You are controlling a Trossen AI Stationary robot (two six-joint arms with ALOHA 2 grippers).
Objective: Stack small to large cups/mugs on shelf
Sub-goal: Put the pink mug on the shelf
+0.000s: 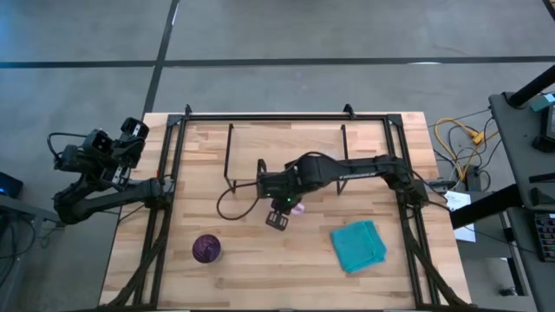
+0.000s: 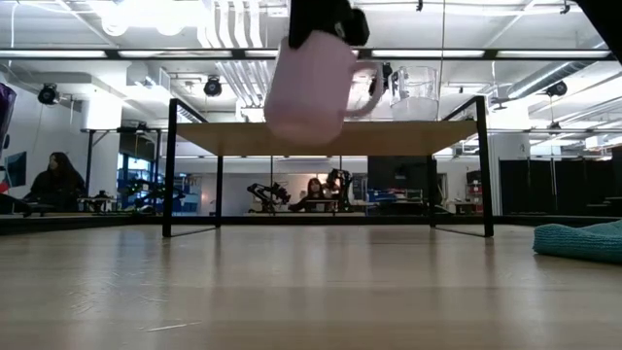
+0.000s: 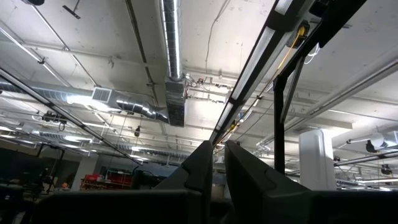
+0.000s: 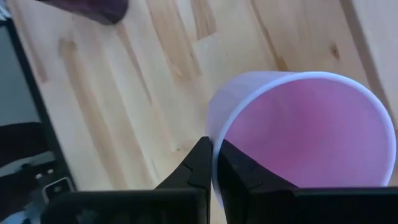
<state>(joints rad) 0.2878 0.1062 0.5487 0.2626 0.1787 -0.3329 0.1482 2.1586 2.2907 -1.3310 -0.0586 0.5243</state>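
Right claw (image 4: 212, 163) pinched pink mug (image 2: 309, 86) by its rim, held aloft at frame centre before shelf (image 2: 326, 137). Risk: thin rim grip could slip, mug drops onto worktop (image 1: 260, 277).

A large open robotics lab is shown: exposed ceiling ducts (image 3: 174, 93) and strip lights (image 2: 544, 55) are seen, people (image 2: 56, 180) are seated at distant workstations, and other robot arms (image 2: 267, 192) are visible.
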